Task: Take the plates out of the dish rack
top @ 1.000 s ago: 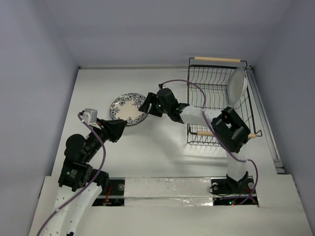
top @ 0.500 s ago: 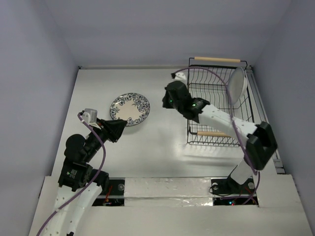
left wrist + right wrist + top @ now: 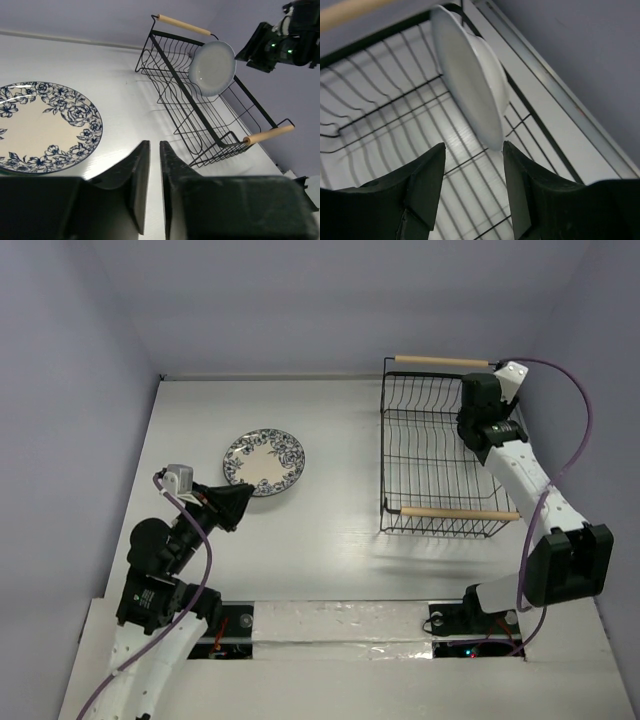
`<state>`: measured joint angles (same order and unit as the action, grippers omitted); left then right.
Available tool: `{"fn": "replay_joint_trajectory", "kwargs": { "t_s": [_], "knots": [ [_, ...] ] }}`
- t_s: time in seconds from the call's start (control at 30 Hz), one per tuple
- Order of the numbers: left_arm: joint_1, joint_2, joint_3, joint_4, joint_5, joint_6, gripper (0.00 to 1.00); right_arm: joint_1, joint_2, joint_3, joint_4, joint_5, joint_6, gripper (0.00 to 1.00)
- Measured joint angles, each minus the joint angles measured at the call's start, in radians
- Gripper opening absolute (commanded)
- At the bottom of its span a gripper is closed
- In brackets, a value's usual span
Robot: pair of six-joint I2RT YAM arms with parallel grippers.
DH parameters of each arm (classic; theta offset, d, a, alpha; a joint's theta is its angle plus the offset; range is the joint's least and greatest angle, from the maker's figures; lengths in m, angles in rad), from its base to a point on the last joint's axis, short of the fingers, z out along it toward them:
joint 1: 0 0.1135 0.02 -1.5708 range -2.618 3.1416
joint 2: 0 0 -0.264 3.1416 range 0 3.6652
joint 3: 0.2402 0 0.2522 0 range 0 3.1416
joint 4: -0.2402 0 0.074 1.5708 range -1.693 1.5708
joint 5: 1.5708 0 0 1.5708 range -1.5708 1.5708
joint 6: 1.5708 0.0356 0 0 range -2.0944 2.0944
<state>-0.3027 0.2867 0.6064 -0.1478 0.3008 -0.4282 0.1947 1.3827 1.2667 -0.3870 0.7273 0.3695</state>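
The white plate with dark blue pattern (image 3: 264,461) lies flat on the table left of the dish rack (image 3: 452,512); it also shows in the left wrist view (image 3: 45,125). The plain white plate (image 3: 212,67) stands on edge in the rack's far right end (image 3: 200,120). In the top view my right arm hides it. My right gripper (image 3: 475,415) hovers open just above that plate's rim (image 3: 470,75), its jaws (image 3: 472,150) empty and apart from it. My left gripper (image 3: 240,502) is shut and empty beside the patterned plate (image 3: 154,145). No red plate is in view.
The rack has two wooden rod handles, one far (image 3: 442,361) and one near (image 3: 455,512). A metal rail (image 3: 555,95) runs along the table's right edge close to the rack. Purple walls close in on both sides.
My right arm has swung from beside the patterned plate across the rack to its far right end, above the white plate. The left arm has barely moved.
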Motion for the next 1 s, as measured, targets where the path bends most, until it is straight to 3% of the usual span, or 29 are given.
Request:
{"fn": "replay_joint_trajectory", "kwargs": {
  "t_s": [0.17,0.4,0.6,0.73,0.83,1.0],
  "knots": [
    [-0.021,-0.008,0.000,-0.001,-0.009,-0.001,0.26,-0.094,0.102,0.008,-0.027,-0.008,-0.042,0.57],
    [-0.045,-0.020,0.000,-0.003,-0.021,-0.001,0.28,-0.142,0.225,0.072,-0.047,-0.019,-0.076,0.56],
    [-0.058,-0.023,0.000,-0.005,-0.024,-0.001,0.28,-0.143,0.299,0.104,-0.035,-0.025,-0.103,0.48],
    [-0.058,-0.023,0.000,-0.006,-0.025,-0.001,0.28,-0.143,0.339,0.123,-0.032,-0.002,-0.119,0.38],
    [-0.058,-0.023,0.000,-0.007,-0.025,-0.001,0.28,-0.143,0.339,0.123,-0.032,0.012,-0.125,0.23],
    [-0.058,-0.023,0.000,-0.007,-0.025,-0.001,0.28,-0.137,0.322,0.123,-0.040,-0.001,-0.149,0.06]
  ]
}}
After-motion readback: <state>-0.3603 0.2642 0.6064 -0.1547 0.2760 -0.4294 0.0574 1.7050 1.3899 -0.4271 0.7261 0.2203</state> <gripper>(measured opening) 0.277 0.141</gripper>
